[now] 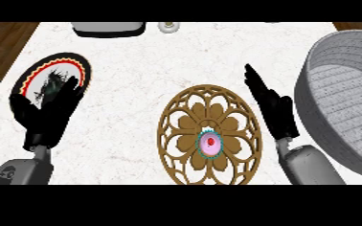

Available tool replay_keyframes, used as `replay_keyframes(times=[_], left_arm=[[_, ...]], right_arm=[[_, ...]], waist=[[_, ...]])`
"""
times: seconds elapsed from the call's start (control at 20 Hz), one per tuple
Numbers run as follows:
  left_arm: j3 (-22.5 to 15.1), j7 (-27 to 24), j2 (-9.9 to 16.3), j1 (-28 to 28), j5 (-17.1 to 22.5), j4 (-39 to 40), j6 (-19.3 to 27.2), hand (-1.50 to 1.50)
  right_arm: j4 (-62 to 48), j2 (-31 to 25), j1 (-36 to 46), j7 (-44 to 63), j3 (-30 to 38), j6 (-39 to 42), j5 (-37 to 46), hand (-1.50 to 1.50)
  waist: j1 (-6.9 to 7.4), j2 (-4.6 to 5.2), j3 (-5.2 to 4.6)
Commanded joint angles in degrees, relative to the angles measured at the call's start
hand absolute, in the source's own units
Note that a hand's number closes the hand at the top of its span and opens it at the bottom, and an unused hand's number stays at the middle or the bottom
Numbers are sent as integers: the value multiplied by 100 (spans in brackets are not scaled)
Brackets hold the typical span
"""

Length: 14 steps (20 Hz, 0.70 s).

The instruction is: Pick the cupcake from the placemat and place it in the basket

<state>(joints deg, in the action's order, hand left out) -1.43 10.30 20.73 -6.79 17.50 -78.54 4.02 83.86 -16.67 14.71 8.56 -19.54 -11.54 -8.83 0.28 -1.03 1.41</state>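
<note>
A cupcake point(210, 143) with pink icing, a red dot and a teal wrapper sits on a round brown openwork placemat point(185, 124) at the lower middle of the counter. A large grey woven basket point(332, 100) stands at the right edge, partly cut off. My right hand point(274, 106) is open with straight fingers pointing up, between the placemat's right rim and the basket, apart from the cupcake. At the left, my left hand point(48, 110) rests open with its fingers up.
A round dark plate point(79, 69) with a red and cream patterned rim lies at the left, partly behind my left hand. A grey appliance point(109, 28) and a small white round object point(168, 27) sit at the counter's far edge. Brown wood shows past the counter's corners.
</note>
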Motion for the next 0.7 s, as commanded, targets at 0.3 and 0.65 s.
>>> replay_keyframes(times=[0.3,0.65], left_arm=[[62,-23,329,-253,-357,-125,84,0],[125,144,411,-534,-302,-42,-88,0]], right_arm=[[975,-1392,676,-1297,465,449,993,150],[854,1027,1031,-224,-1508,-2093,3633,-150]], waist=[[-20,58,-182],[29,74,-157]])
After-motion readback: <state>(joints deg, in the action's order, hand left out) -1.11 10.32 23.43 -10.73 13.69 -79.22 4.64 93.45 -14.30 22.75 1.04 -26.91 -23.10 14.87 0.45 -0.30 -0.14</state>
